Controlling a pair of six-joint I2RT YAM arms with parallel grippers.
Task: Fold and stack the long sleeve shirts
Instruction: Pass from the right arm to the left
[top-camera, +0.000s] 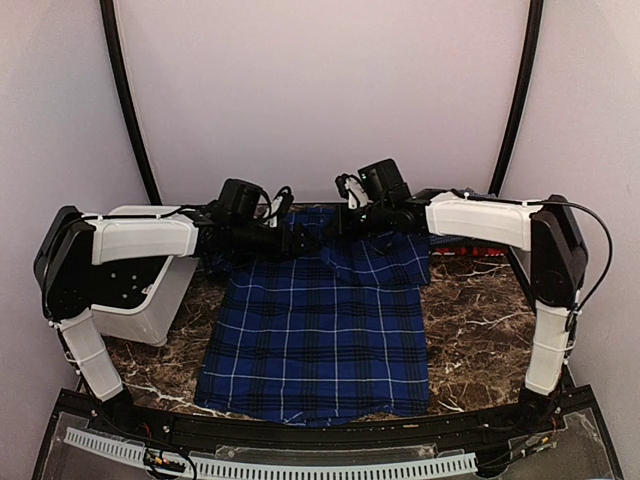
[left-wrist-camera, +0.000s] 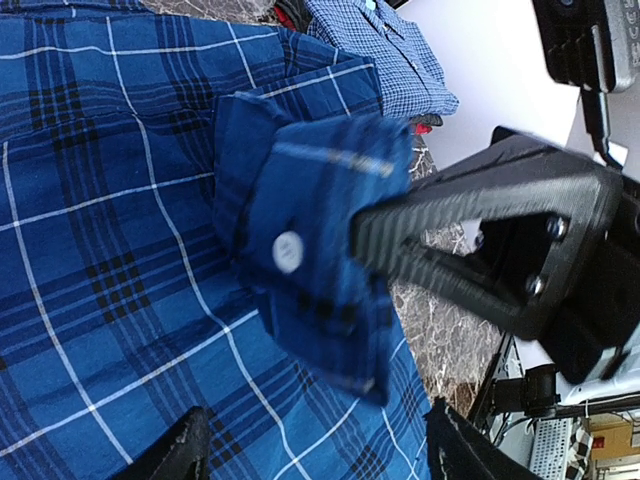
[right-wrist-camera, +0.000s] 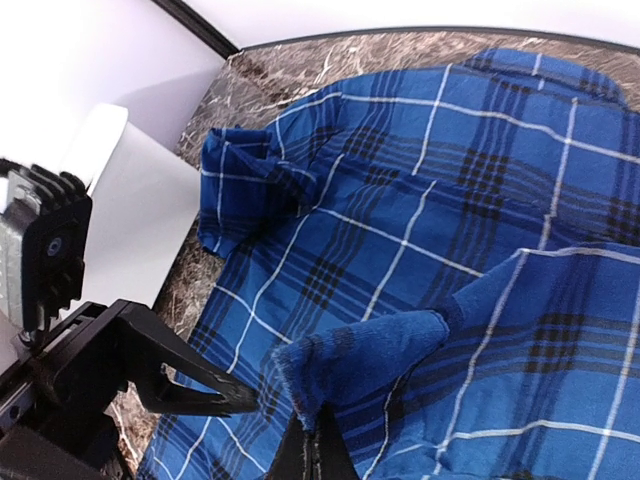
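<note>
The deep-blue plaid shirt (top-camera: 320, 330) lies spread flat in the middle of the table, collar end at the far side. My right gripper (right-wrist-camera: 318, 452) is shut on a sleeve cuff (right-wrist-camera: 370, 360) of this shirt and holds it lifted above the body. In the left wrist view the cuff (left-wrist-camera: 310, 250) shows a white button. My left gripper (left-wrist-camera: 318, 440) is open wide and empty, well above the plaid cloth, close beside the held cuff. Both grippers meet over the shirt's far end, left (top-camera: 293, 241) and right (top-camera: 342, 222). The lighter blue fine-check shirt (left-wrist-camera: 385, 55) lies folded at the far right, with a bit of red cloth (left-wrist-camera: 427, 122) under it.
A white bin (top-camera: 150, 285) stands at the table's left, under the left arm. The marble table top (top-camera: 470, 330) shows on both sides of the shirt. A black rail (top-camera: 330, 435) runs along the near edge.
</note>
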